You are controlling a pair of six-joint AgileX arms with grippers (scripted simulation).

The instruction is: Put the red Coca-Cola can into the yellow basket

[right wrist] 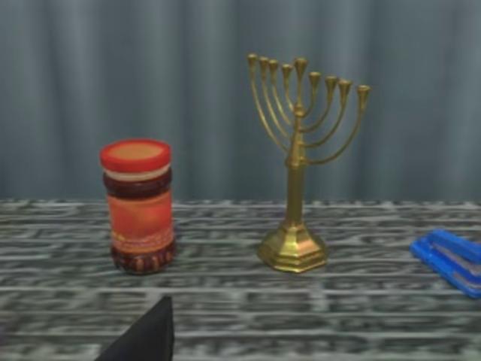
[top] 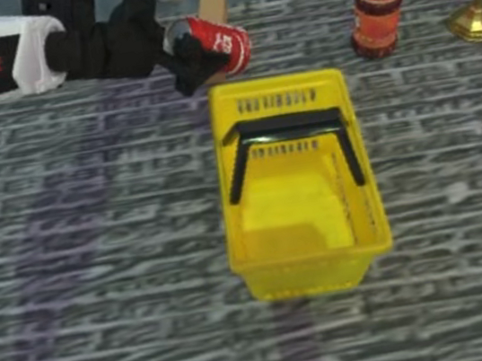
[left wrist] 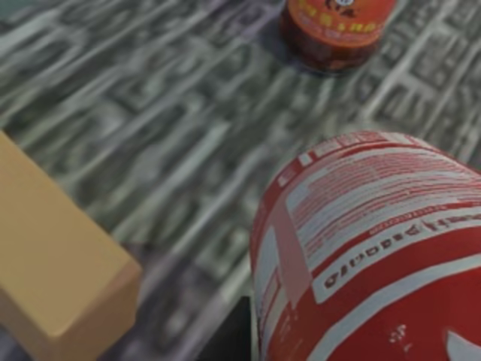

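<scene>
Coca-Cola can [top: 219,44], tipped sideways in the left pincer [top: 189,59]'s grip, hangs near the surface's far edge, just beyond the yellow basket [top: 241,226]'s far rim.

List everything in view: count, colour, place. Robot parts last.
Can: 1, red with white script, held tilted in the left gripper, above the table past the basket's far left corner.
Basket: 1, yellow with black handles, table centre, nothing inside.
Jar: 1, orange-red with red lid, far side, right of the can.
Candelabrum: 1, gold, far right, beside the jar.
Wooden block: 1, tan, far edge behind the can.
Blue object: 1, right of the candelabrum; kind unclear.
Table: 1, grey patterned.
Left gripper: black, shut on the can.
Right gripper: not in the top view; one dark tip in its wrist view.
</scene>
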